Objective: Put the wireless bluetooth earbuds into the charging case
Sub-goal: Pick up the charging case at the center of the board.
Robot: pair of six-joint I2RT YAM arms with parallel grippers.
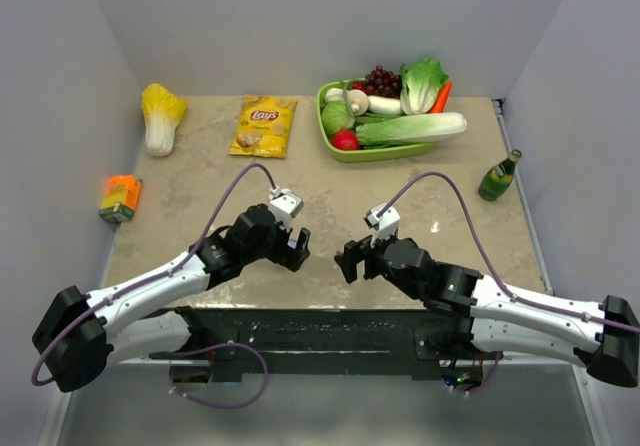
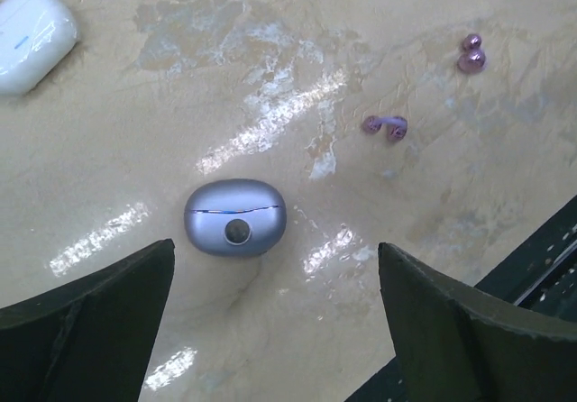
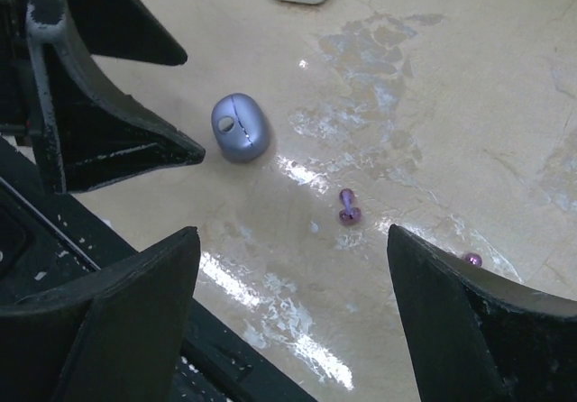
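Now, top: left gripper (image 1: 298,248), right gripper (image 1: 348,263) hover low-centre, facing | left wrist: fingers apart, empty; shut case (image 2: 235,217) centre, near bud (image 2: 386,127) right, far bud (image 2: 471,53) upper right | right wrist: fingers apart, empty | step: approach; next, likely open case first.

Top view. The yellow crisp bag (image 1: 264,126), lying near the far edge of the tabletop, bears the brand logo "Lay's". Print on the orange carton (image 1: 120,198) at the left edge and on the green bottle (image 1: 498,177) near the right edge is too small to read.
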